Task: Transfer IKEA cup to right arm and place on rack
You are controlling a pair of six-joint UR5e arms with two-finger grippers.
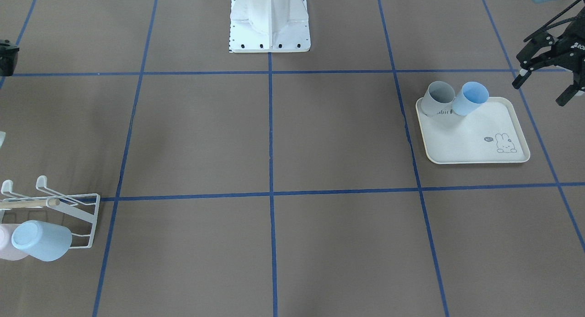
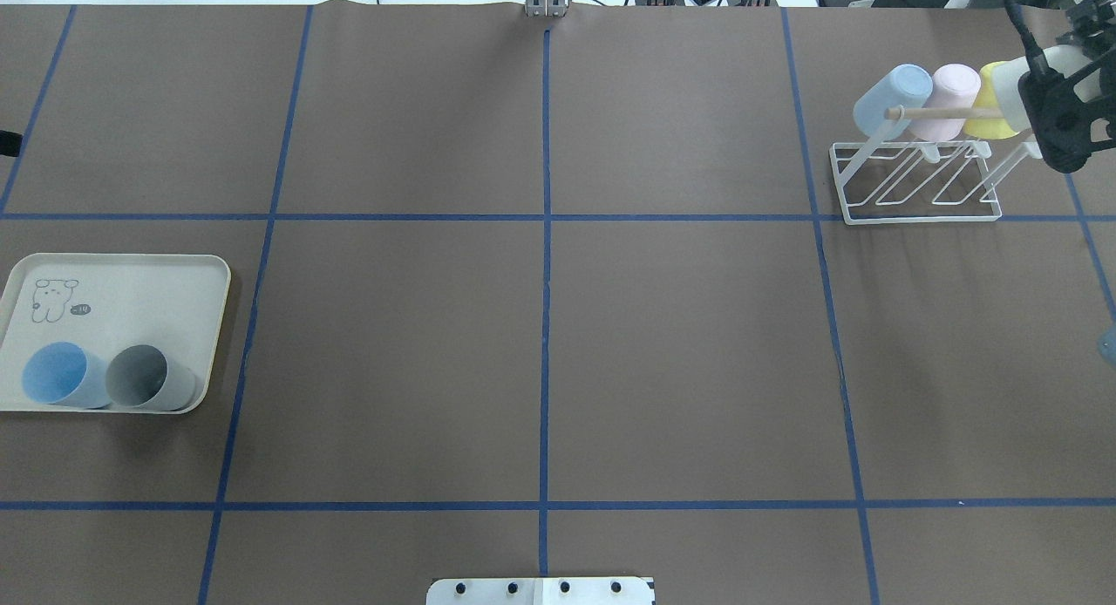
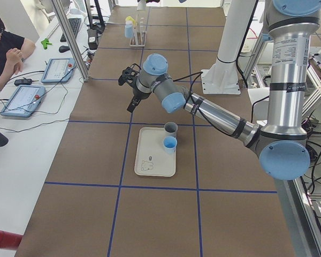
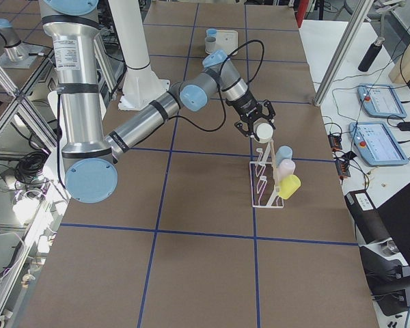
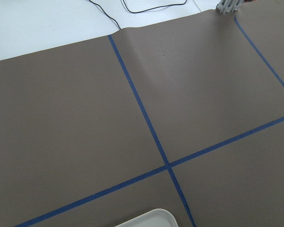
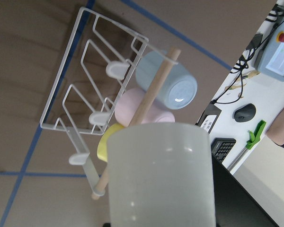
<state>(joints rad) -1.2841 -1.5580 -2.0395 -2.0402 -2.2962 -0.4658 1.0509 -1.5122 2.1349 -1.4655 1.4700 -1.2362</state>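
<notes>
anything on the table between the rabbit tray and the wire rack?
Nothing. In the overhead view the stretch from the tray to the rack is bare brown paper, crossed only by blue tape lines.

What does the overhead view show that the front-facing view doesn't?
Only the overhead view shows the right end effector holding a white cup by the end of the rack, plus a yellow cup hung there. Only the front-facing view shows the left end effector, open and empty. Both show the cream tray with a blue cup and a grey cup, and the rack with a light-blue cup.
</notes>
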